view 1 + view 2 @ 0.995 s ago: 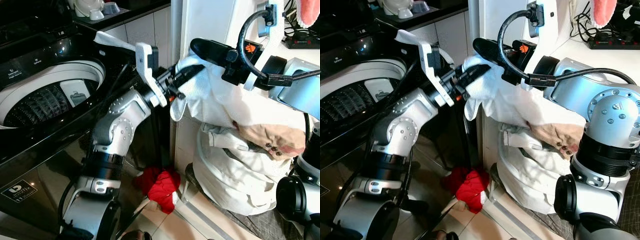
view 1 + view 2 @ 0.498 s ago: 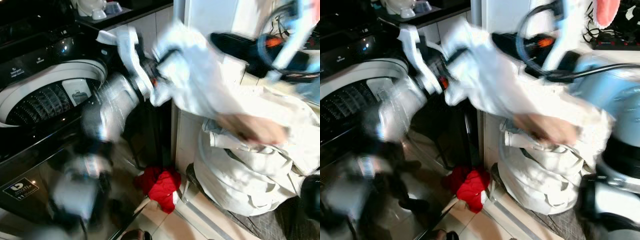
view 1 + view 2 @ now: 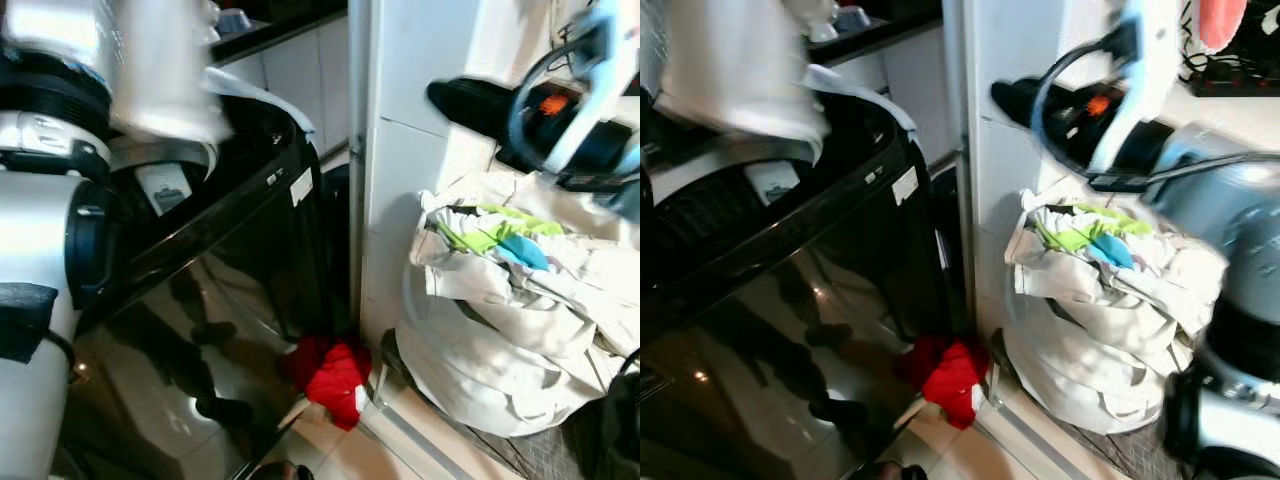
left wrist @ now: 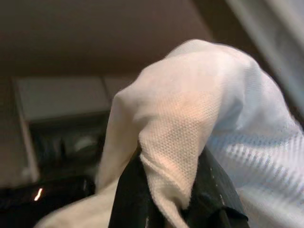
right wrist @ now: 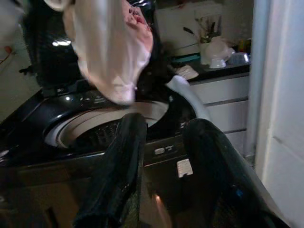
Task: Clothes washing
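Pinching a white garment (image 4: 199,123), the left gripper (image 4: 173,199) is closed; right gripper (image 5: 161,156) gapes empty.

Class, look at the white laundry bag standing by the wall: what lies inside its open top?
In the white laundry bag, a green garment and a blue garment show among crumpled white cloth. Whatever lies deeper is covered by these and by the bag's sides.

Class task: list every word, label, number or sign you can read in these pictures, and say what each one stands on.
None can be read.
White sticker on the washer front: print too blurred.
Orange mark on the right hand: blurred, unreadable.
White label on the washer's front, right wrist view: too small.
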